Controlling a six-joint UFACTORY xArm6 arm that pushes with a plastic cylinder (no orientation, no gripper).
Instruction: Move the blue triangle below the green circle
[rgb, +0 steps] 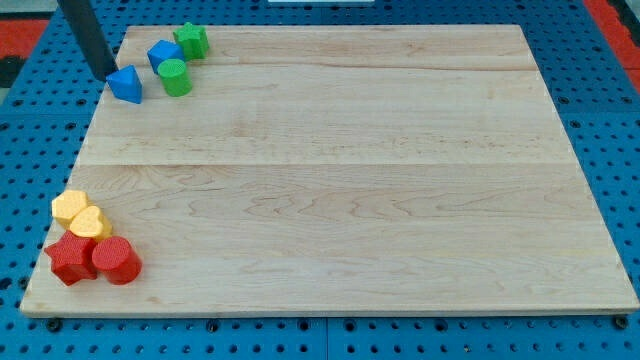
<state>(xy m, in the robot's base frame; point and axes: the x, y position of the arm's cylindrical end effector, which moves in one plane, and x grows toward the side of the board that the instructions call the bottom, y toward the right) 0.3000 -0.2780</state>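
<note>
The blue triangle (126, 84) lies near the board's top left corner. The green circle (175, 77) stands just to its right, a small gap between them. My tip (106, 74) is at the triangle's upper left edge, touching or nearly touching it. The dark rod rises from there to the view's top left.
A blue block (163, 54) and a green star-like block (191, 40) sit just above the green circle. At the bottom left are a yellow block (70, 207), a yellow heart (91, 223), a red star-like block (71, 258) and a red cylinder (117, 260). The wooden board (350, 180) lies on a blue pegboard.
</note>
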